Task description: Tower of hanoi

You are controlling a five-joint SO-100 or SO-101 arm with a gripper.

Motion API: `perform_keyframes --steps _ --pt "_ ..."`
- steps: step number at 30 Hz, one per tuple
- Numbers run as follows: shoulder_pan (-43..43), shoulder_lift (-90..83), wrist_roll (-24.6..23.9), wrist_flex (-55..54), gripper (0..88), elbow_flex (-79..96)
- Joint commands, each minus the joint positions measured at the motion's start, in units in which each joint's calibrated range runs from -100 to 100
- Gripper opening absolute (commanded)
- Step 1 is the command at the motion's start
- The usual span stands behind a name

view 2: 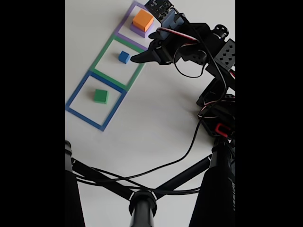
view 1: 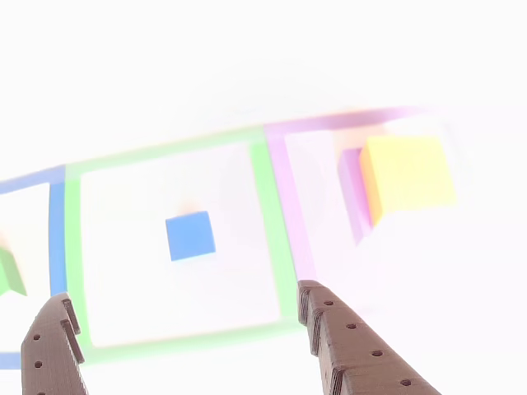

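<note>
A small blue cube (view 1: pixel 190 235) (view 2: pixel 124 57) sits alone inside the green tape square (view 2: pixel 101 54). A yellow-orange block (view 1: pixel 408 177) (view 2: pixel 143 21) rests on a wider purple block (view 1: pixel 352 193) (view 2: pixel 136 30) inside the purple tape square. In the blue tape square lies a green block (view 1: pixel 10 276) (view 2: pixel 100 96). My gripper (view 1: pixel 185 298) (view 2: pixel 142 56) hangs open just short of the blue cube, its brown fingers (view 1: pixel 346 346) spread on either side of the cube's line with nothing between them.
The arm's body and servos (view 2: pixel 215 61) stand right of the squares in the fixed view. A black cable (view 2: pixel 189 146) trails across the white table toward a black stand (view 2: pixel 142 208) at the bottom edge. The other view is heavily overexposed.
</note>
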Motion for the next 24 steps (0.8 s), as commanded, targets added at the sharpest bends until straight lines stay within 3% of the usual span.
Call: perform_keyframes --steps 1,9,24 --pt "-0.2 2.61 0.0 -19.07 30.9 9.81" --pt "-0.97 17.46 0.0 -49.11 32.0 20.54" --pt "-3.37 47.58 0.0 -86.12 32.1 22.81"
